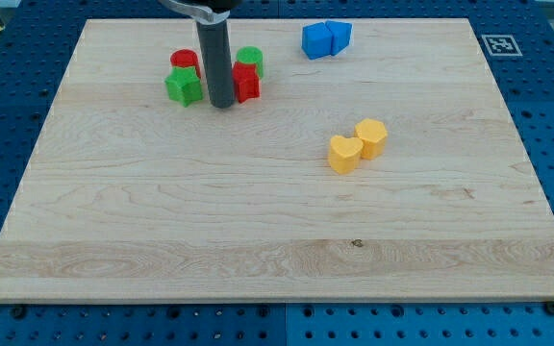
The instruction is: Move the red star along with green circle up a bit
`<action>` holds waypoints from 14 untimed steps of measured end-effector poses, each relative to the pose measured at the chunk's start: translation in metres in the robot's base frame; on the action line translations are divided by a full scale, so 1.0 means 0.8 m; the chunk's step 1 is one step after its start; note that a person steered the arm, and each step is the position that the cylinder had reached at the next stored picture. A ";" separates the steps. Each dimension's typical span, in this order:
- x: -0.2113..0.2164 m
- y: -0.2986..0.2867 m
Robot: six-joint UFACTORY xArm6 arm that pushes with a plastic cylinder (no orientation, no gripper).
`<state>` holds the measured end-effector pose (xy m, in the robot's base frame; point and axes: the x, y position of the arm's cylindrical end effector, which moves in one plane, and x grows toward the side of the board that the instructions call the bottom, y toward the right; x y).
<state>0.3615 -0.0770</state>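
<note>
Four small blocks cluster at the wooden board's point(258, 221) upper left around my tip point(224, 105), a bare rod with no fingers to open or close: a red star point(247, 84) touching its right side, a green circle point(250, 60) just above that star, a green star point(184, 86) near its left and a red cylinder point(185, 61) above that. Two blue blocks point(326, 38) touch at the view's top, and two yellow blocks point(357, 146) touch right of centre.

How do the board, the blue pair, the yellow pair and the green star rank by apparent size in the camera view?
1. Board
2. Blue pair and yellow pair: alike; yellow sits nearer, so unsure
3. Green star
</note>
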 end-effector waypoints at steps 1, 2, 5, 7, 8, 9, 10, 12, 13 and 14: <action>-0.004 0.000; -0.004 0.001; -0.004 0.012; -0.004 0.013; -0.004 0.015; -0.004 0.018; -0.004 0.022; -0.004 0.022; 0.020 0.022; 0.028 0.022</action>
<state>0.3837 -0.0596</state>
